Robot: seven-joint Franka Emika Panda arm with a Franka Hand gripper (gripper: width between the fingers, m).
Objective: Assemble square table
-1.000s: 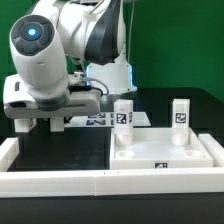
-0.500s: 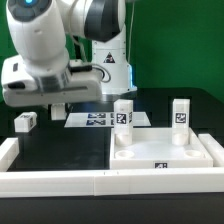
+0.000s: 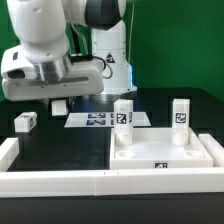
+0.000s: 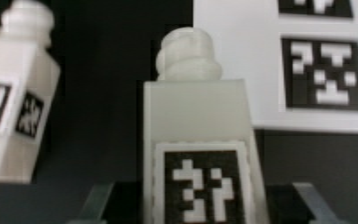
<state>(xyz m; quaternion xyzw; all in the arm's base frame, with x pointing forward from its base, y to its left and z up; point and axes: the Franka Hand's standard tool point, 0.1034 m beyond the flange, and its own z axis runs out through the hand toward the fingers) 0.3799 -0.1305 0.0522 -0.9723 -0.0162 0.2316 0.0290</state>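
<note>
The square tabletop (image 3: 196, 150), white with a raised rim, lies at the exterior view's right. Two white tagged legs (image 3: 123, 115) (image 3: 180, 112) stand upright on it. My gripper (image 3: 62, 99) hangs above the table at the left and is shut on a third leg (image 3: 63, 106). In the wrist view this leg (image 4: 197, 120) stands between my fingers (image 4: 115, 200), tag facing the camera, with my gripper (image 4: 208, 198) around its lower part. A fourth leg (image 3: 25, 122) lies on the table at the left and shows in the wrist view (image 4: 12, 100).
The marker board (image 3: 95, 120) lies flat behind the tabletop and shows in the wrist view (image 4: 318, 60). Long white border rails (image 3: 55, 180) run along the front and the left side. The robot's base (image 3: 108, 60) stands at the back.
My gripper has risen from the table surface with the leg in it and shifted slightly. The fourth leg at the left, partly hidden before, is now uncovered.
</note>
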